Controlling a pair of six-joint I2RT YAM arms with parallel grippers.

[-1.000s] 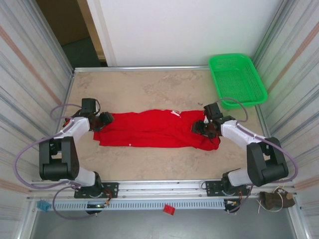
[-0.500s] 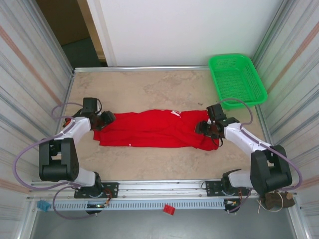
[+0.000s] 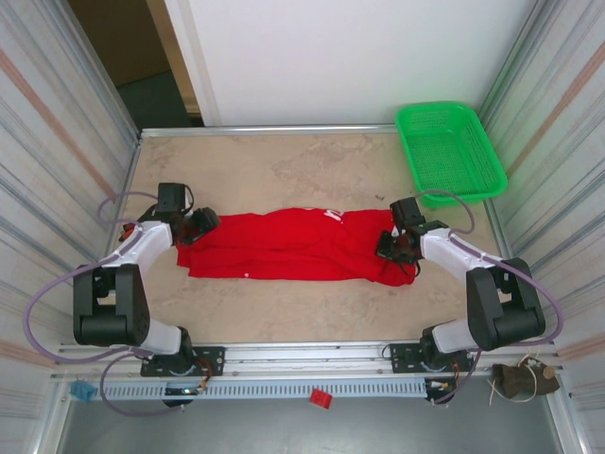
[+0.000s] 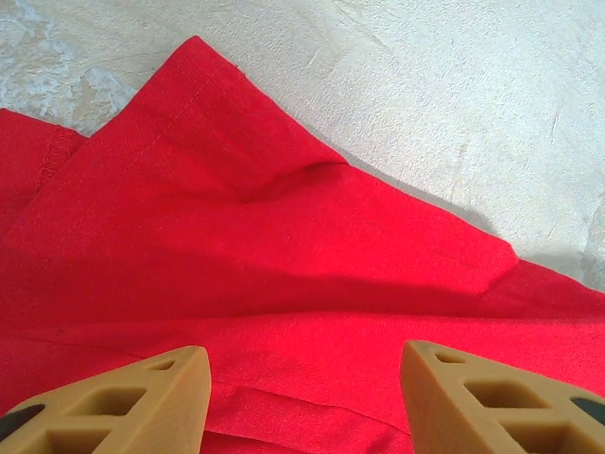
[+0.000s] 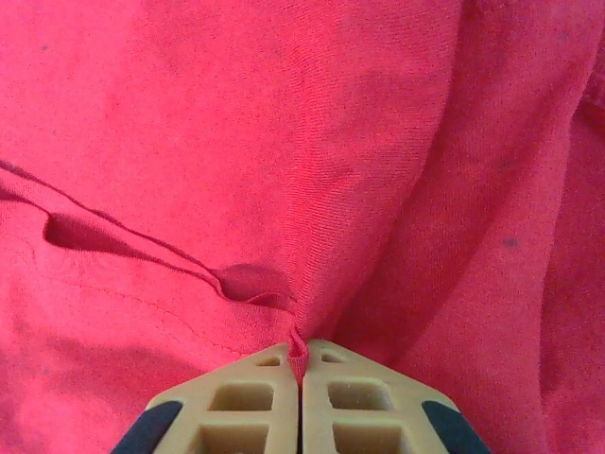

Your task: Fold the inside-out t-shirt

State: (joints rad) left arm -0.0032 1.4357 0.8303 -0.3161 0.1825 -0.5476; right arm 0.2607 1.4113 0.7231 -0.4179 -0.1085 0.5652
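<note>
You have the inside-out t-shirt [image 3: 293, 248] lying as a long narrow band across the middle of the table [image 3: 284, 170]. The lengthwise folds don't look done yet, and a scrap of white lettering shows at its far edge. In my judgement, what remains is spreading and arranging the layers, then bringing the two ends together into a compact packet.

Your left gripper [image 3: 201, 223] sits low at the band's left end, jaws spread above a corner of cloth with nothing held. Your right gripper [image 3: 389, 248] is down on the right end, jaws pressed together and pinching a thin ridge of fabric. Both forearms angle inward toward the shirt.
</note>
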